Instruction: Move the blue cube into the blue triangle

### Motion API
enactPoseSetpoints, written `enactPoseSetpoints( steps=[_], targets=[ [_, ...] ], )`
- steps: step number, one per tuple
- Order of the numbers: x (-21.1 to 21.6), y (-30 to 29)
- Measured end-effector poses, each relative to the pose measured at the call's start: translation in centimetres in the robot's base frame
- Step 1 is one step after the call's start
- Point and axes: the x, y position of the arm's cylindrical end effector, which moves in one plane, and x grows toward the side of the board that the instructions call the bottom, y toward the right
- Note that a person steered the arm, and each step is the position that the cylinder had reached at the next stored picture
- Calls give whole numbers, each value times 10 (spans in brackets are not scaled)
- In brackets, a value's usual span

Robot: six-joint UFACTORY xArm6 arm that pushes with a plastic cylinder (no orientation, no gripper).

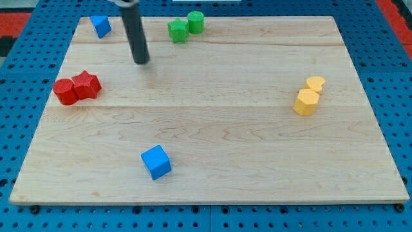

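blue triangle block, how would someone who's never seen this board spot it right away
Start at the wooden board and go to its corner at the view's top left. The blue triangle sits there alone, just to the view's left of my tip. The only other blue piece, the blue cube, lies far off near the view's bottom edge.

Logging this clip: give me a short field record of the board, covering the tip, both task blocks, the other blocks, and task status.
tip: my tip near the view's top left, touching no block
blue cube: bottom centre-left, alone
blue triangle: top-left corner
red blocks: touching pair, left edge
green blocks: touching pair, top centre
yellow blocks: touching pair, right side
status: cube far from triangle, not yet moved in
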Motion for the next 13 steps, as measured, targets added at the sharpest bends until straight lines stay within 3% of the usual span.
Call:
enactPoseSetpoints(
  steps=[2,3,4,5,7,10,13],
  targets=[
    [155,116],
    [221,114],
    [245,46],
    [207,13],
    [131,20],
    [98,22],
    [18,26]
  ],
)
